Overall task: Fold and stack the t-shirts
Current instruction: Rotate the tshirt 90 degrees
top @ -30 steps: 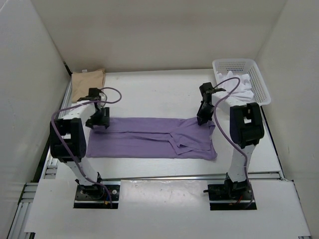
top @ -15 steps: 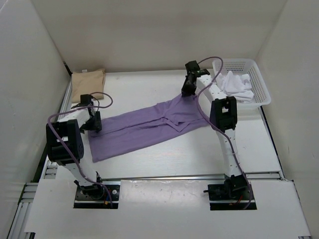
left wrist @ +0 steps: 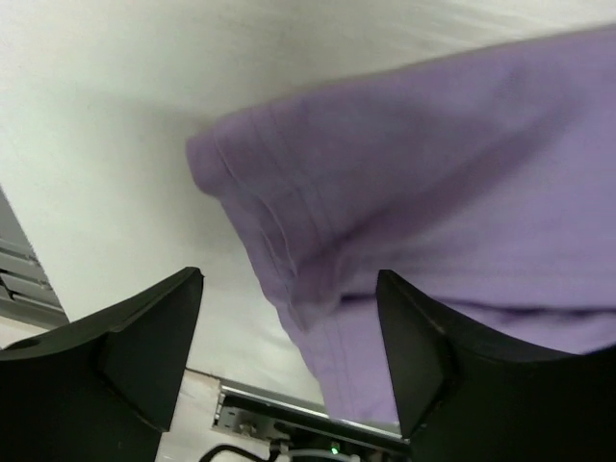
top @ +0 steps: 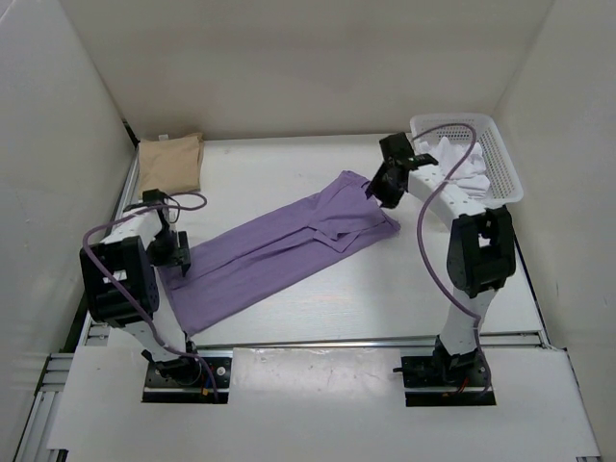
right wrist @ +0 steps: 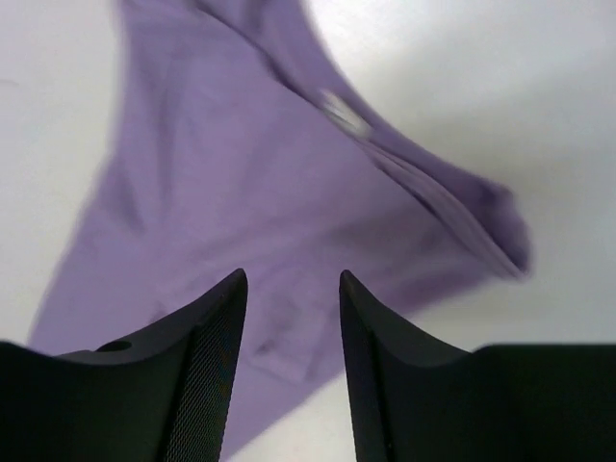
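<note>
Lavender shirt (top: 279, 245) lies diagonally on the surface (top: 269, 173), near-left to far-right. Left hand (top: 176, 256), wide and empty, hangs at its near-left end; right hand (top: 383, 188), parted, empty, at the far-right.

Spread shirt (top: 279, 248) lies diagonally across frame centre; folded shirt (top: 170, 164) upper left; basket (top: 502, 162) upper right (bundled shirt (top: 464, 171) inside).

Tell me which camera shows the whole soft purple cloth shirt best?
The top external view: the soft lavender purple cloth t-shirt lies there whole, stretched out slantwise. The left wrist view shows only one corner; the right wrist view only a blurry end.
</note>
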`<move>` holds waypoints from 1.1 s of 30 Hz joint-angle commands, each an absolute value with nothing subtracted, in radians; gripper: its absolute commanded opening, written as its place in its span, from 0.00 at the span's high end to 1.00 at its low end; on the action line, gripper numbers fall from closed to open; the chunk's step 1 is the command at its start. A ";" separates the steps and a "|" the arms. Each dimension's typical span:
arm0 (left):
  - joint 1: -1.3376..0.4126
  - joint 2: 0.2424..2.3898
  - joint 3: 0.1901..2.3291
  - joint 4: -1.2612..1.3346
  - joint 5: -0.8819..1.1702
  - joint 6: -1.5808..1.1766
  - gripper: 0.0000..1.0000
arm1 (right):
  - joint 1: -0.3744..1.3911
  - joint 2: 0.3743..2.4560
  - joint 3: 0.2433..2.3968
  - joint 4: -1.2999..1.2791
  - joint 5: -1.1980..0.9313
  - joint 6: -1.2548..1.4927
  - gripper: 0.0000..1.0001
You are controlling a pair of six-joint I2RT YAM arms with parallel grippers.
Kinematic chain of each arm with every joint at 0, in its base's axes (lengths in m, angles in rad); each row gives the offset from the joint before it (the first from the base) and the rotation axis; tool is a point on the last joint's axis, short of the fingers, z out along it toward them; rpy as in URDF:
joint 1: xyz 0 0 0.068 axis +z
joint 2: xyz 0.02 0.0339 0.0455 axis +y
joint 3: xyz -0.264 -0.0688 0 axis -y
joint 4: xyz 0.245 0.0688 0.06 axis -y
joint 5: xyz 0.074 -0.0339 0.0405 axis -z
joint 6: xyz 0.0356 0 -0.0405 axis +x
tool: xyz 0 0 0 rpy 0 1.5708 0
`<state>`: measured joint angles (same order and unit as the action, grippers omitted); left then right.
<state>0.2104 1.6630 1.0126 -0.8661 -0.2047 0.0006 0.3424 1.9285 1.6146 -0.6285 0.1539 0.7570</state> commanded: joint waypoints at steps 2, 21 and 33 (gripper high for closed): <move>0.219 1.552 1.115 -0.904 -0.141 0.000 0.15 | 0.325 1.876 1.413 -0.620 0.140 0.926 0.47; 0.272 1.470 1.025 -0.867 -0.206 0.000 0.13 | 0.273 2.250 1.690 -0.623 0.084 0.925 0.97; 0.179 1.575 1.055 -0.928 -0.091 0.000 0.13 | 0.273 2.407 2.202 -0.387 -0.058 0.806 0.33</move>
